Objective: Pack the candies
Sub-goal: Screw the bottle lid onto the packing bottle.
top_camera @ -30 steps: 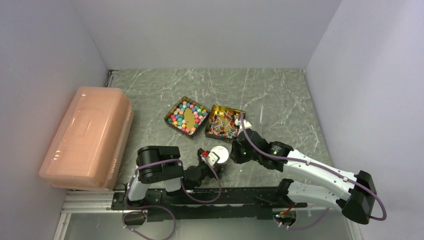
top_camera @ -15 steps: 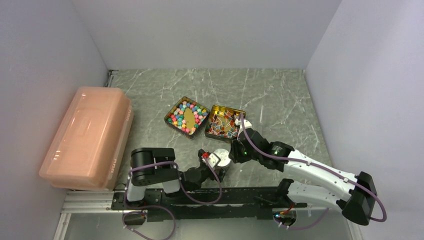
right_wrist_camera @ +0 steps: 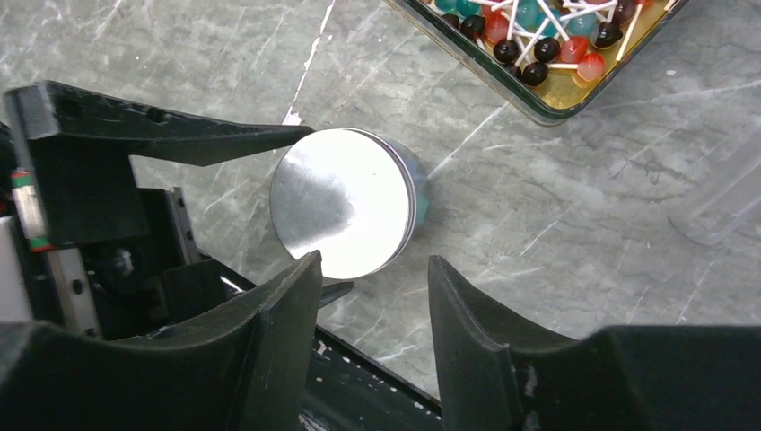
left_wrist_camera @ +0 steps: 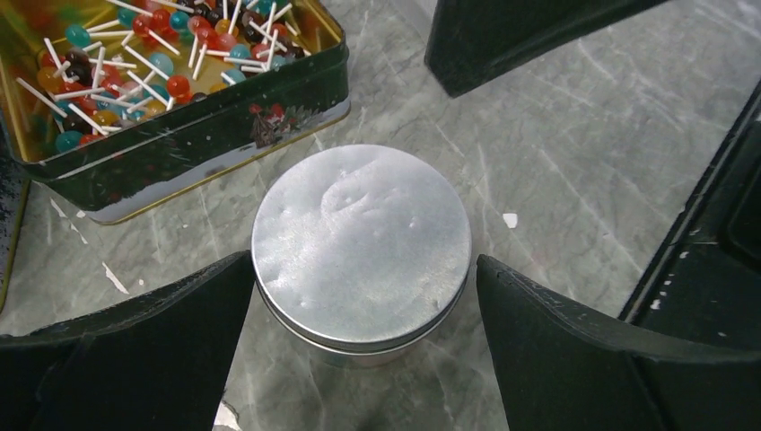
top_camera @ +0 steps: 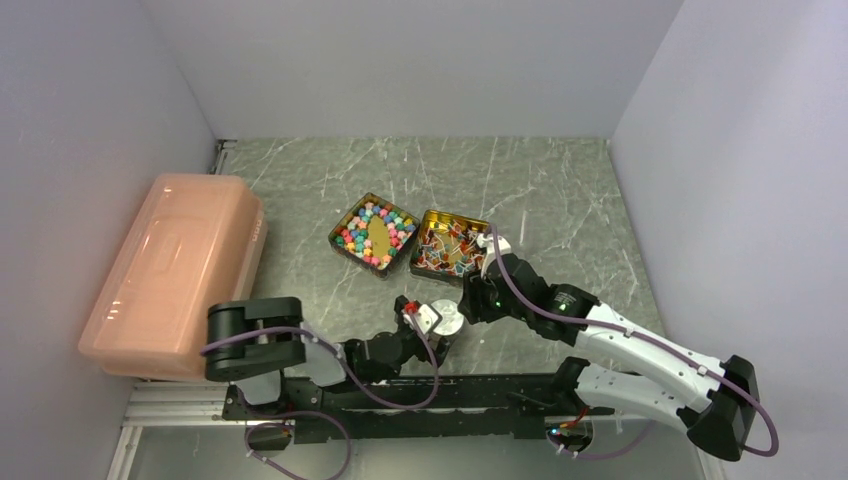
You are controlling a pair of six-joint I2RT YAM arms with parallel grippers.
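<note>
Pea-sized multicoloured candies (top_camera: 375, 231) fill the left gold tin. Small round sweets on white sticks (top_camera: 449, 246) fill the right tin, also in the left wrist view (left_wrist_camera: 135, 54) and the right wrist view (right_wrist_camera: 547, 36). A small round jar (top_camera: 445, 318) with a silvery lid stands in front of the tins. My left gripper (left_wrist_camera: 367, 274) is open and straddles the jar (left_wrist_camera: 361, 242): one finger is at the lid's rim and the other a small gap away. My right gripper (right_wrist_camera: 372, 337) is open and empty, just above and beside the jar (right_wrist_camera: 345, 202).
A large closed pink plastic box (top_camera: 175, 275) lies at the table's left side. A clear plastic object (right_wrist_camera: 722, 202) shows at the right edge of the right wrist view. The arms' black base rail (top_camera: 400, 395) runs along the near edge.
My left arm's shoulder has swung out to the left and lowered. The jar, between the left fingers, has shifted slightly right and nearer. My right gripper has stayed beside the jar.
</note>
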